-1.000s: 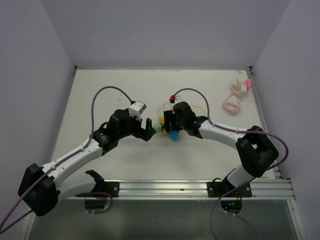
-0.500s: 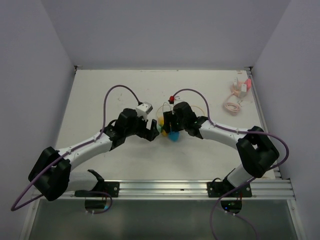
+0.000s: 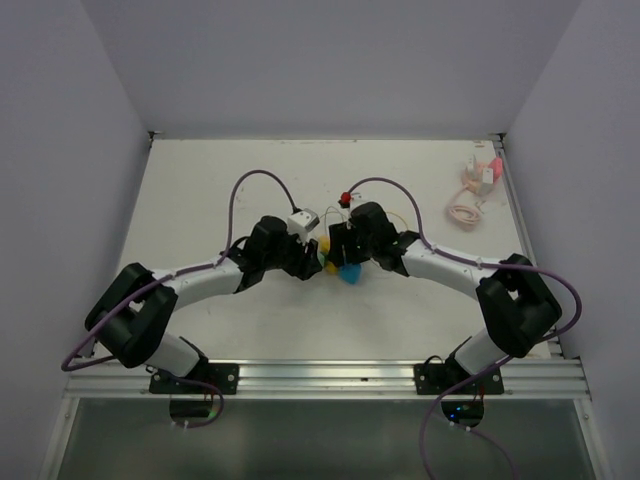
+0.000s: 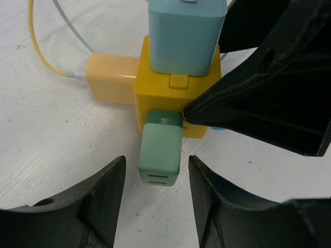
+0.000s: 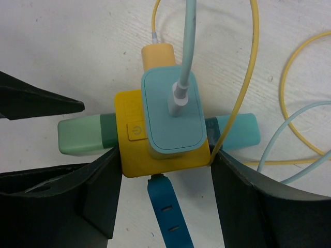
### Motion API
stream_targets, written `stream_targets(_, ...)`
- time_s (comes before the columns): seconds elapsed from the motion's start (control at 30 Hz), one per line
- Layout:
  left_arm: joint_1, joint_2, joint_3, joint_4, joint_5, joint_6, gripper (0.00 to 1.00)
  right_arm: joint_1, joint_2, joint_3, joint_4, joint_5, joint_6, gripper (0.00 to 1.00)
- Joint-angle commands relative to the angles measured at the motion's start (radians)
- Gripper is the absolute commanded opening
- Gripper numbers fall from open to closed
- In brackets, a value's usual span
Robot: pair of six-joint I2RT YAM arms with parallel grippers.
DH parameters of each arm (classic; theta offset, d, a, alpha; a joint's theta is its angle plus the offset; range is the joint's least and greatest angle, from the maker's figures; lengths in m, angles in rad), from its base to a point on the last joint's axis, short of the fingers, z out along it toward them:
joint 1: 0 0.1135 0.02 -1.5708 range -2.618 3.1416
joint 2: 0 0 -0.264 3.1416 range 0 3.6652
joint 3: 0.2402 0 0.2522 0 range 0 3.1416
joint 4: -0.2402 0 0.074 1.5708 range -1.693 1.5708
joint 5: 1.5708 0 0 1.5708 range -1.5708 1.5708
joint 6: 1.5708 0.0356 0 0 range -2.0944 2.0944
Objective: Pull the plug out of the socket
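Observation:
A yellow cube socket [image 5: 133, 155] lies mid-table with several plugs in it. A light blue plug [image 5: 170, 113] with a cable sits on top. A mint green plug [image 4: 161, 147] sticks out of the socket's side toward the left arm. My right gripper [image 5: 165, 160] is shut on the socket, one finger on each side. My left gripper [image 4: 156, 170] is open around the free end of the green plug, with a small gap on both sides. In the top view the two grippers meet at the socket [image 3: 336, 263].
A dark blue plug [image 5: 168, 212], a teal plug [image 5: 235, 129] and an orange plug [image 5: 158, 56] with a yellow cable [image 5: 248, 77] fill other faces. The right finger [image 4: 258, 103] is beside the green plug's base. Pink and white chargers [image 3: 480, 178] with a coiled cable lie back right.
My left arm has moved right to the socket, and its jaws have narrowed around the green plug. The right gripper has kept its hold on the socket.

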Motion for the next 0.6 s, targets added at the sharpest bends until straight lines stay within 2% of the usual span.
stream_targets(0.0, -0.002, 0.027, 0.043, 0.096, 0.072, 0.014, 0.55, -0.008, -0.058, 0.005, 0.048, -0.045, -0.017, 0.0)
stream_targets(0.3, -0.016, 0.062, 0.052, 0.113, 0.086, 0.023, 0.53, -0.011, -0.047, -0.007, 0.063, -0.071, -0.023, 0.0)
stream_targets(0.57, -0.022, 0.053, 0.043, 0.113, 0.112, 0.023, 0.21, -0.023, -0.033, -0.013, 0.086, -0.106, -0.023, 0.0)
